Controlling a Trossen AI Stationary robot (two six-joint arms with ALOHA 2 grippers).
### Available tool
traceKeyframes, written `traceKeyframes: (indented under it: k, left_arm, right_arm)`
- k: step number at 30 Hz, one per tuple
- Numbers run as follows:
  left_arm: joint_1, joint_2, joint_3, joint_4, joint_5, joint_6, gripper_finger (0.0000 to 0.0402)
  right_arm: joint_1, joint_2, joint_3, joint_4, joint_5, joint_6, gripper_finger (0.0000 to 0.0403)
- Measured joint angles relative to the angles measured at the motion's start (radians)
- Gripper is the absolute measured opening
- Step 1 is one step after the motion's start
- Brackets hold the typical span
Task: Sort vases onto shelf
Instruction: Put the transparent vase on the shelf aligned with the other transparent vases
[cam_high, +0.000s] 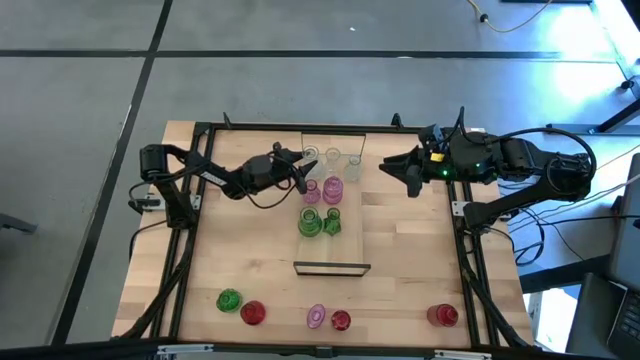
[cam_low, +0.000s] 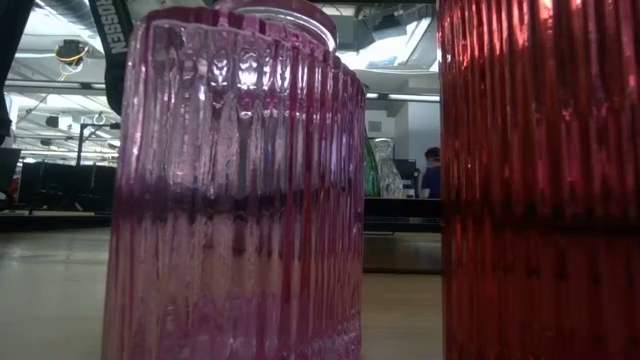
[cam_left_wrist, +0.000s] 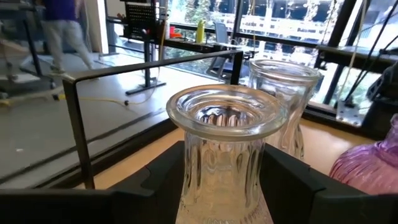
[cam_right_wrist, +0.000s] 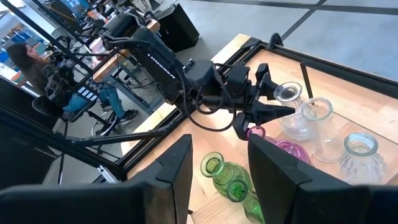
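Observation:
The shelf (cam_high: 335, 250) lies down the middle of the table. On it stand three clear vases at its far end, two pink vases (cam_high: 333, 187) in front of them and two green vases (cam_high: 310, 222) at mid-length. My left gripper (cam_high: 303, 167) reaches in from the left and is shut on the clear vase (cam_high: 310, 155) nearest the shelf's far left corner. My right gripper (cam_high: 400, 170) hovers open and holds nothing, to the right of the shelf's far end. Several more vases stand along the table's near edge: green (cam_high: 229, 299), red (cam_high: 252, 313), pink (cam_high: 316, 318), red (cam_high: 340, 320) and red (cam_high: 443, 316). My left gripper (cam_left_wrist: 224, 193) holds the clear vase by its ribbed body (cam_left_wrist: 199, 168), below the flared rim (cam_left_wrist: 227, 109), pinched between the two fingers (cam_left_wrist: 163, 180). The fingers come level from the table's left. The vase is upright; its base is hidden below the picture's edge.
The shelf's thin black end frame (cam_left_wrist: 74, 124) stands just beyond the held vase, and a second clear vase (cam_left_wrist: 283, 93) is close beside it. In the low view a pink vase (cam_low: 235, 190) and a red vase (cam_low: 540, 180) fill the foreground. Bare tabletop lies either side of the shelf.

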Motion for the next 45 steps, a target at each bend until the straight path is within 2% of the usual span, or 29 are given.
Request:
traceKeyframes:
  k: [3, 9, 15, 24, 33, 39, 45]
  left_arm:
    - [0.012, 0.000, 0.000, -0.011, 0.034, -0.052, 0.0195]
    - [0.012, 0.000, 0.000, -0.037, 0.034, -0.071, 0.0249]
    - [-0.014, -0.001, -0.002, -0.046, -0.025, -0.001, 0.0278]
    - [-0.022, -0.043, -0.003, -0.054, -0.056, 0.028, 0.0283]
    - [-0.029, -0.125, -0.003, -0.208, -0.067, 0.031, 0.0273]
    - [-0.029, -0.187, -0.002, -0.250, -0.086, 0.031, 0.0273]
    - [-0.033, -0.264, -0.002, -0.382, -0.094, 0.031, 0.0273]
  right_arm:
    - [0.000, 0.000, 0.000, 0.000, -0.001, 0.000, 0.0136]
    - [0.000, 0.000, 0.000, 0.000, -0.001, 0.000, 0.0136]
    - [0.000, 0.000, 0.000, 0.001, -0.001, 0.000, 0.0136]
    - [0.000, 0.000, 0.000, 0.001, -0.008, 0.000, 0.0136]
    - [0.000, 0.000, 0.000, 0.002, -0.008, 0.000, 0.0136]
    - [0.000, 0.000, 0.000, 0.001, -0.008, 0.000, 0.0136]
    - [0.000, 0.000, 0.000, 0.001, -0.008, 0.000, 0.0136]
